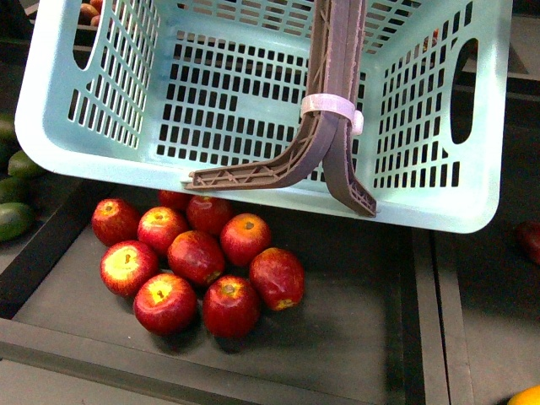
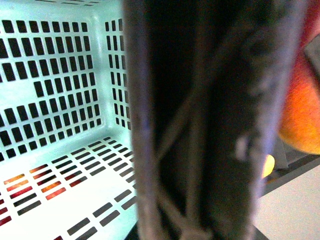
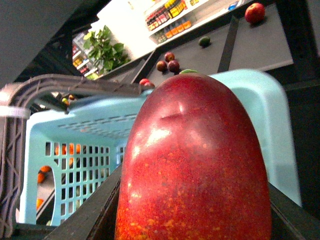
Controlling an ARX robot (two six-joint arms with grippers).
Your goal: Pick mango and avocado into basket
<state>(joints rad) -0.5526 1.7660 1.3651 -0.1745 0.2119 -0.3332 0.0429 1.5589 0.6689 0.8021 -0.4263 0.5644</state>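
Mango (image 3: 195,165) sits clamped between the right jaws, dark on either side, the basket (image 3: 80,112) just behind

The slotted plastic basket (image 1: 422,215) is pale mint-teal, its ribbed handles (image 1: 329,67) brown-grey, bound by a white tie (image 1: 325,105). The smooth oval mango (image 3: 195,165) is dark red, flecked orange-yellow lower down. The round apples (image 1: 196,256) beside the basket are red, streaked yellow.
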